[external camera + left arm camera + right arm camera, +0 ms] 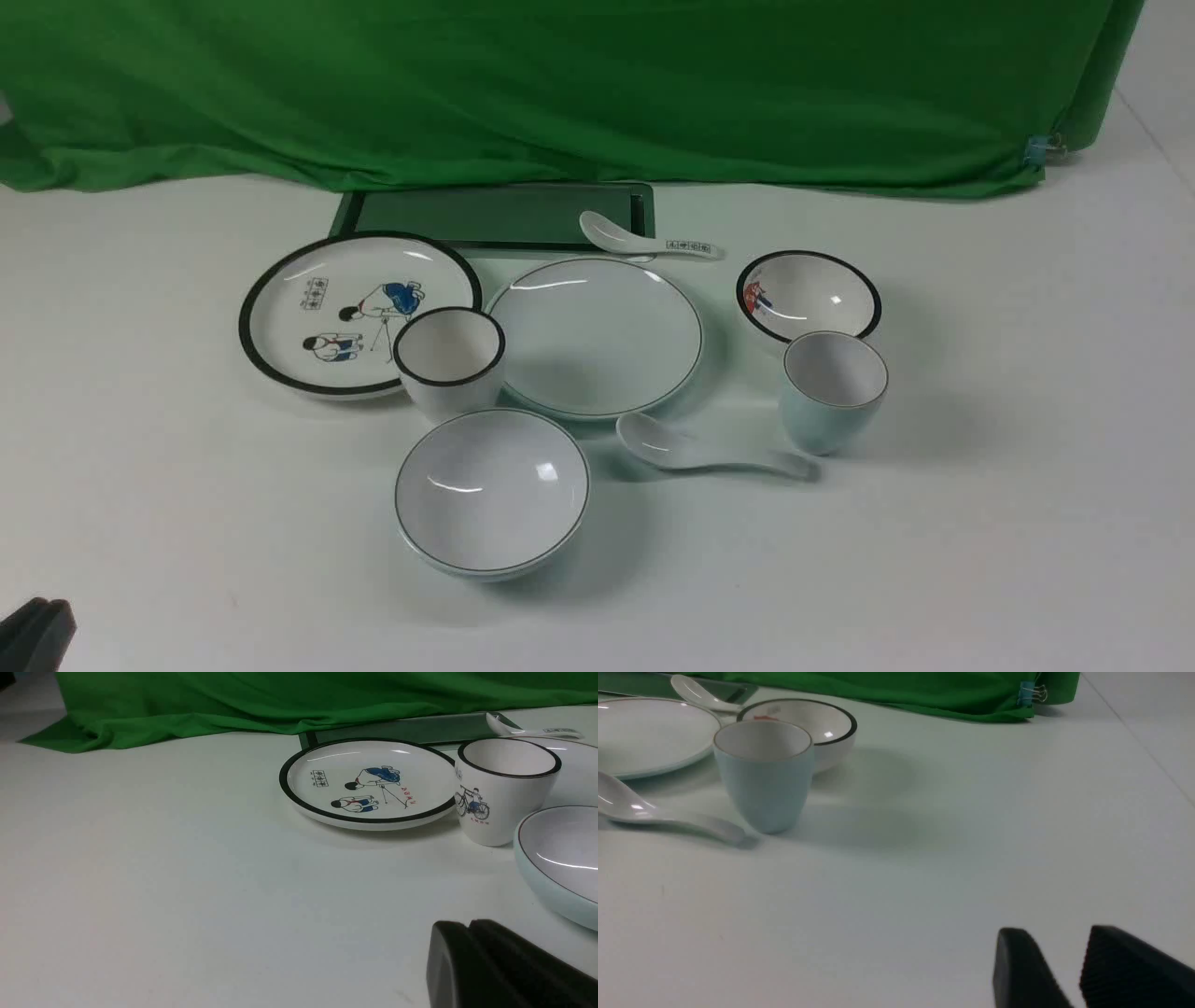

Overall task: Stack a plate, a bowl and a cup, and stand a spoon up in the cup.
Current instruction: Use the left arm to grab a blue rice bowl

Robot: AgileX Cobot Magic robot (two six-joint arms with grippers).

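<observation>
Nearest you, the left gripper (468,926) is pinched together; the right gripper (1057,938) is apart, empty. Beyond, 2 of each: plain plate (597,336), cartoon plate (280,327); plain bowl (492,490), figured bowl (808,294); blue cup (834,392), bicycle cup (504,793); plain spoon (700,453), lettered spoon (644,241).

Shiny glaze against a smooth, matt white surface (980,523)
The plate (597,336), bowl (492,490), cup (834,390) and spoon (695,453) look like glossy ceramic; the green cloth (560,84) is matt and creased.

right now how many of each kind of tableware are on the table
plates: 2, plain plate, cartoon plate
bowls: 2, plain bowl, black-rimmed bowl
cups: 2, blue cup, black-rimmed cup
spoons: 2, plain spoon, lettered spoon
tray: 1, green tray
total: 9
</observation>
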